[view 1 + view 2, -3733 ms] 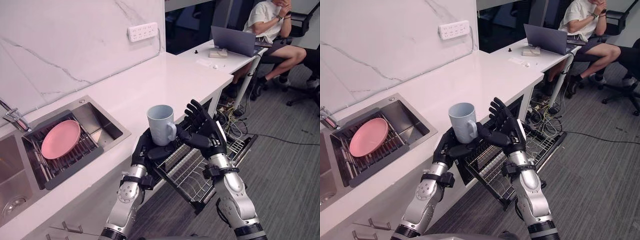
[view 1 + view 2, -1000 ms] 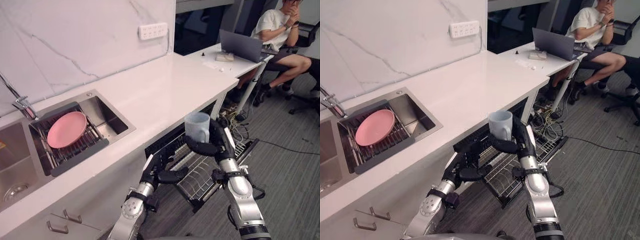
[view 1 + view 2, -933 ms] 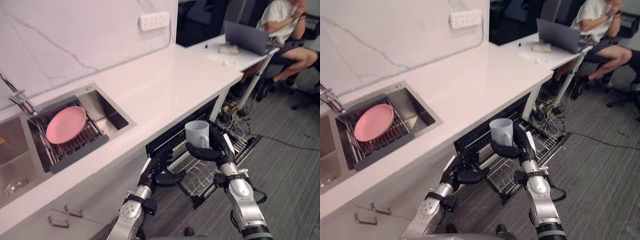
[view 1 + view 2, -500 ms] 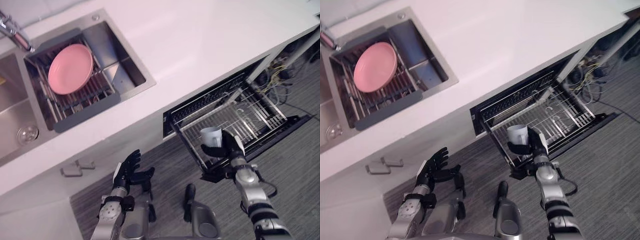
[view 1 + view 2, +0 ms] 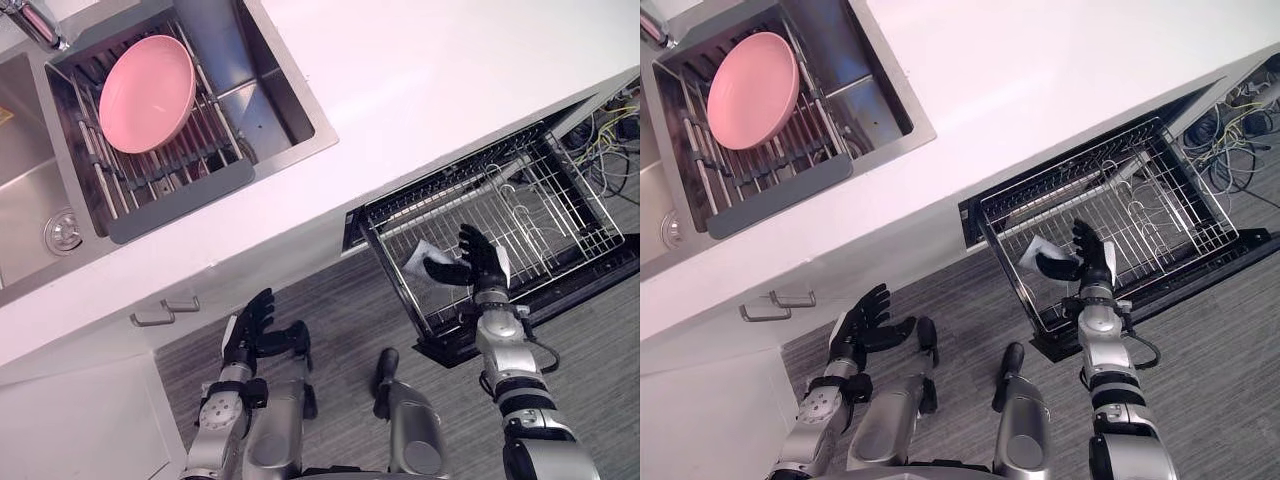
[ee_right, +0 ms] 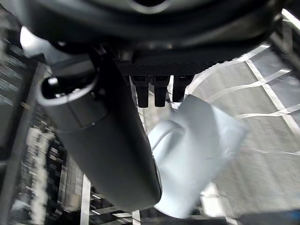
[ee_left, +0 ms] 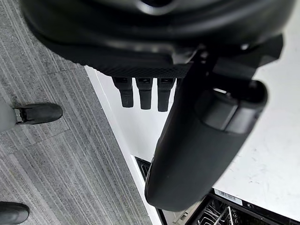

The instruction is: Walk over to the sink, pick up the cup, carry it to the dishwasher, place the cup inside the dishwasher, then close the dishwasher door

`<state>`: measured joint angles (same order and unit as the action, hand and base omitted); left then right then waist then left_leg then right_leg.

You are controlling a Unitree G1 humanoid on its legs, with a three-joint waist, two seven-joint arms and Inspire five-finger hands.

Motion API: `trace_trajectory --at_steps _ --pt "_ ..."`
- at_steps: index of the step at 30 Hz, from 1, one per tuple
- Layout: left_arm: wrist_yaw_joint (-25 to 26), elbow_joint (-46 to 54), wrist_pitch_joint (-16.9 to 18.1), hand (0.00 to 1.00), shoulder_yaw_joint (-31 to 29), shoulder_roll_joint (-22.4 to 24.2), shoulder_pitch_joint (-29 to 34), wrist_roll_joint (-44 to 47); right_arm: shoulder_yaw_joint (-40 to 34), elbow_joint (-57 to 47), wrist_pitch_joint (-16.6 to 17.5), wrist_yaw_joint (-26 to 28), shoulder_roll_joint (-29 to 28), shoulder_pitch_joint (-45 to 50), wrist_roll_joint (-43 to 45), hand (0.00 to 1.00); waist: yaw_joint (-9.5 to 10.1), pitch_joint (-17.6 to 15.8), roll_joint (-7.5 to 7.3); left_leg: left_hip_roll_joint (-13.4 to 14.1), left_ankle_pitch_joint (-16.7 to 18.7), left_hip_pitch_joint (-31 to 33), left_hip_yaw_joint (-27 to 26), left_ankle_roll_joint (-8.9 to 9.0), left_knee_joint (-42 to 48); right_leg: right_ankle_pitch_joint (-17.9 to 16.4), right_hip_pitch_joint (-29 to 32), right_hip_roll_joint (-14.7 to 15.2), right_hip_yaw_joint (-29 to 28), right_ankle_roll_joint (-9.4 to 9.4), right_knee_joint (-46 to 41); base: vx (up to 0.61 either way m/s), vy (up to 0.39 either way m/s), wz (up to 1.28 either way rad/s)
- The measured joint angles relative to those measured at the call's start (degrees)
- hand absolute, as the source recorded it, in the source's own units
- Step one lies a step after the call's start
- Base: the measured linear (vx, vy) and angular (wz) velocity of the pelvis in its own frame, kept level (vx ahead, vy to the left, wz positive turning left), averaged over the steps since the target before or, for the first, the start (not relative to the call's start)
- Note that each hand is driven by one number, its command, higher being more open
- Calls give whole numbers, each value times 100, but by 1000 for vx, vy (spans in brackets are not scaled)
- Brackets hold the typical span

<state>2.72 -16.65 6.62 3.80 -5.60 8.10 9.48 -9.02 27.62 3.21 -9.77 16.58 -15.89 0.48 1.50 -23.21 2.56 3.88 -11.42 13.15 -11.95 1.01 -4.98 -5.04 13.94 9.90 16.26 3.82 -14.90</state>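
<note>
Well, in the left eye view the cup leans in the pulled-out dishwasher rack, just beside the spread right hand; the left hand hangs spread above the floor. In the right wrist view, straight fingers grip nothing, so the leaning cup may topple or roll across the rack.

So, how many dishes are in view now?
2. A pink plate lies on the sink rack; a pale cup is at the dishwasher rack, by the right hand. Others may be hidden.
</note>
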Motion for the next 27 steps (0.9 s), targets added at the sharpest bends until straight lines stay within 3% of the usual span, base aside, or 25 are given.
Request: trace_trajectory --at_steps 9,11,16,23,25,26,27 --pt "-1 -495 -18 90 -65 80 32 -175 -166 -2254 23 -108 -844 1473 -24 90 -140 0 -23 -9 210 -447 47 96 -1 -188 -509 8 123 32 53 66 -28 4" --pt "28 -602 -20 90 -268 189 106 -252 -162 -2942 34 -108 -1040 1907 -82 90 -186 44 -97 -9 242 -600 58 87 0 -211 -717 -1 157 44 138 113 -29 7" --pt "186 -924 -63 90 -399 206 239 -284 -65 -4340 245 -66 -1310 2690 -295 90 -290 404 -371 -38 406 -819 189 121 153 -238 -1220 -2 357 81 400 84 -17 14" --pt "237 -1135 -61 90 -372 237 333 -294 307 -5072 591 -42 -1362 3012 -473 90 -323 874 -403 -232 400 -723 825 108 250 -369 -1708 86 1155 152 494 13 -9 59" --pt "240 -1146 -63 90 -335 237 320 -332 321 -5153 618 -45 -1354 2989 -527 90 -386 949 -381 -86 607 -524 170 -1 316 -371 -1753 117 1564 159 505 -53 36 115" --pt "242 -1162 -61 90 -270 254 302 -397 314 -5175 619 -76 -1224 2899 -582 90 -426 957 -376 266 667 -424 -1126 -50 636 -357 -1841 210 1893 182 520 10 54 109" --pt "247 -1174 -61 90 -214 247 307 -397 317 -5165 615 -79 -1160 2835 -654 90 -405 976 -343 411 657 -393 -1557 -64 758 -360 -1847 221 1966 188 509 12 71 96"
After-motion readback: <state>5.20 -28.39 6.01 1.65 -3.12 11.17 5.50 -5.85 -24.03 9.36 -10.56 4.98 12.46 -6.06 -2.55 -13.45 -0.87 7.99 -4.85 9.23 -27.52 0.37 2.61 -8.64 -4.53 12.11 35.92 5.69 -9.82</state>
